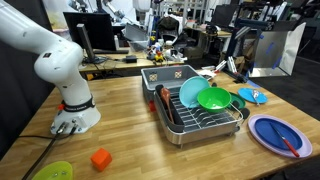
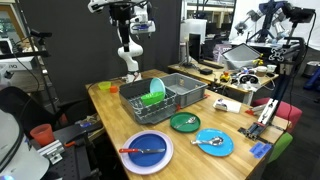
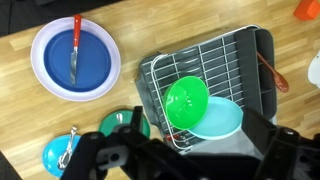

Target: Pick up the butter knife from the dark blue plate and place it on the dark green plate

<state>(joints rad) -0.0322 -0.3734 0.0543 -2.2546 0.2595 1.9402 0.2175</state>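
Seven dishes counted, all round, smooth plastic. One dark blue plate (image 3: 75,90), blue-violet, lies flat on a wider lavender one on the wood-grain table (image 3: 25,120). One dark green plate (image 2: 185,122), shallow, sits near it on the table. One teal-blue plate (image 2: 213,143) lies just beside the green one and carries a small metallic utensil (image 3: 68,148). One green bowl (image 3: 187,100), glossy and deep, stands on edge in the dish rack (image 3: 230,60). One pale aqua dish (image 3: 222,122) leans just behind it in the same rack. One yellow-green plate (image 1: 50,172) sits well apart, at the table edge.

One butter knife (image 3: 75,45): a slim silver blade with a red handle, lying flat across the middle of the dark blue plate, the handle reaching past the rim.

Rack: one, rectangular, a thin wire grid over a dark grey tray. One orange utensil (image 3: 268,68) lies in its narrow side trough.

One orange block (image 1: 100,158) sits on the table near the yellow-green plate.

Gripper (image 2: 130,22): one, high above the rack. In the wrist view it is dark and blurred, fingers spread wide, grasping nothing.
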